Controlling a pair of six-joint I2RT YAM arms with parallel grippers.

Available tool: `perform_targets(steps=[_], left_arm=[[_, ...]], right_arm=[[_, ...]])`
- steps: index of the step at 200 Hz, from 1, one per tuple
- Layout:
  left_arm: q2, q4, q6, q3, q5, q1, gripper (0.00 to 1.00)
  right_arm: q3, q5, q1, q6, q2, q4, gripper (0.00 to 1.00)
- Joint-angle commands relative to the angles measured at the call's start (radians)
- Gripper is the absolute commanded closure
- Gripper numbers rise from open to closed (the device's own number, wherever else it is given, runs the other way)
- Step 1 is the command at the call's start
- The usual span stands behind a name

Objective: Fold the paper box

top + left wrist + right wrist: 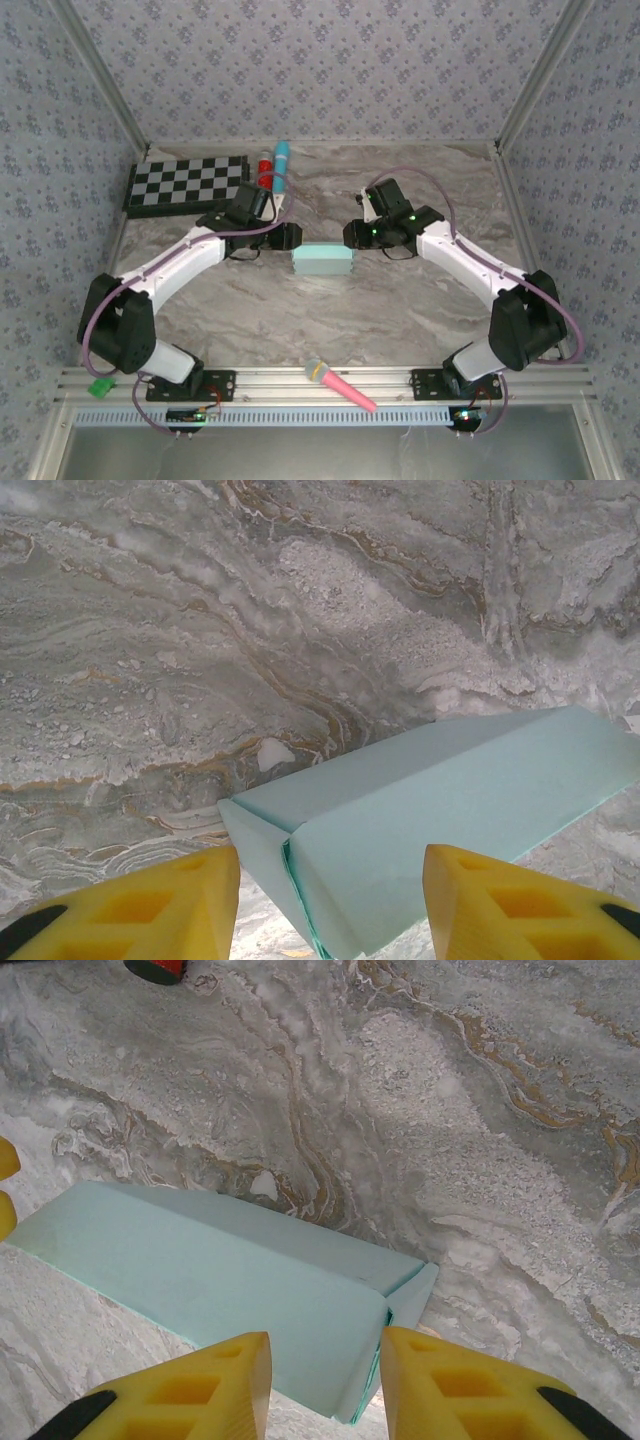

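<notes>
Plainly, the coming move turns on how the paper box (323, 261) lies: flat on the bench (400, 310) near its middle, with its long axis running left to right, straight between the two arms. Each short end points at one tool, so neither arm is clearly nearer. The left tool (285, 238) sits just beside the left end and the right tool (358, 235) just beside the right end.

From the left wrist, the yellow fingers (160, 905) stand apart with the box's end flap in the gap between them, so that tool is open. From the right wrist, the jaws are closer together over the other end corner, and I cannot tell whether they pinch the card or only straddle it.

The box looks nearly closed, and I judge that only its ends need attention.

By count there are one box, two tools, one checkerboard (187, 184), one cyan tube (282, 160) and one pink stick (340, 385) on the near rail.
</notes>
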Motion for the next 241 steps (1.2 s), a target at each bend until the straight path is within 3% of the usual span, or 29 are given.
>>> perform_targets(steps=[1,241], left_arm=[[0.007,-0.001,-0.01,0.021,0.026,0.005,0.48],[0.013,-0.023,-0.01,-0.082,0.027,-0.001,0.49]], right_arm=[[0.01,-0.017,-0.005,0.011,0.01,-0.006,0.64],[-0.047,-0.022,0.01,-0.019,0.038,-0.049,0.63]])
